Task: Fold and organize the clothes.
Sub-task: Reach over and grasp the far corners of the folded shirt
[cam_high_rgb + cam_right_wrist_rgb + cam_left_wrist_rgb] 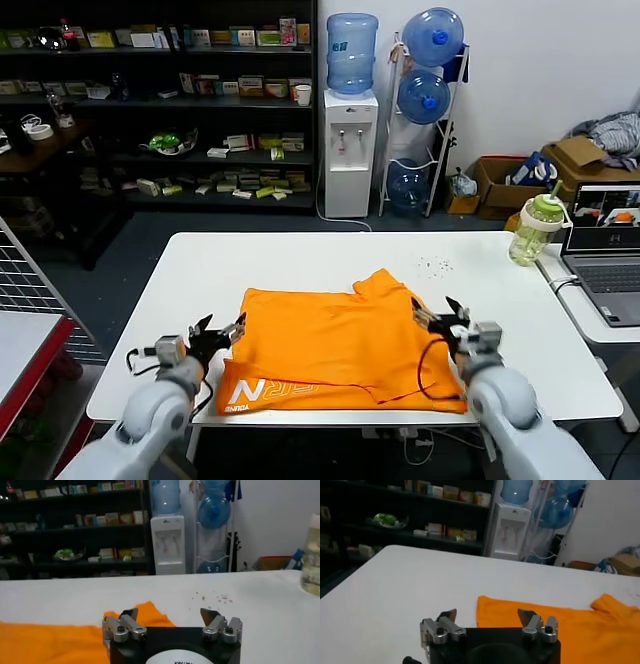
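The orange T-shirt lies partly folded on the white table, with white lettering near its front left corner. It also shows in the left wrist view and the right wrist view. My left gripper is open and empty, just off the shirt's left edge; in the left wrist view one fingertip is over bare table, the other over orange fabric. My right gripper is open and empty at the shirt's right edge, near a sleeve; it also shows in the right wrist view.
A bottle with a green lid and a laptop stand at the table's right. A water dispenser, spare water jugs and dark shelves stand behind. Small crumbs lie on the far table.
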Available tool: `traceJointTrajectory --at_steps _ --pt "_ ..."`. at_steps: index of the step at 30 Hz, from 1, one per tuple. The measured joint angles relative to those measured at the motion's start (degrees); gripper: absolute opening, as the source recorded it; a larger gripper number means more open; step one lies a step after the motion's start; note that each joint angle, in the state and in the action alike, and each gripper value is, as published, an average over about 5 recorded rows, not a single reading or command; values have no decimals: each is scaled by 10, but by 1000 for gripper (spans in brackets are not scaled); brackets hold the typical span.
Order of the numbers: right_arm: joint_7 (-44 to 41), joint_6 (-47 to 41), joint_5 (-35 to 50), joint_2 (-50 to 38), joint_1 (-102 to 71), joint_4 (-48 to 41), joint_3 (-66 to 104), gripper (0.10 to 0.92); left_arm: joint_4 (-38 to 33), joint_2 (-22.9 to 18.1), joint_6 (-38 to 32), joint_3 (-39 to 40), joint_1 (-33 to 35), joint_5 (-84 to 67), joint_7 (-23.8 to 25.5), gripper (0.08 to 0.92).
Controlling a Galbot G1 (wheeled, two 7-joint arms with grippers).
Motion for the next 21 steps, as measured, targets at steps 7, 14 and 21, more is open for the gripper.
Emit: traceJointTrajectory --at_steps 7,14,21 --pt "-26 -21 -1 43 134 -155 -66 823 136 -27 25 54 -131 -16 26 823" --pt "-42 -34 -11 75 199 -254 -96 823 205 -43 48 90 -197 -29 34 823" --pt "-55 -43 -16 88 237 -310 -115 823 251 -59 59 109 -240 -32 39 823"
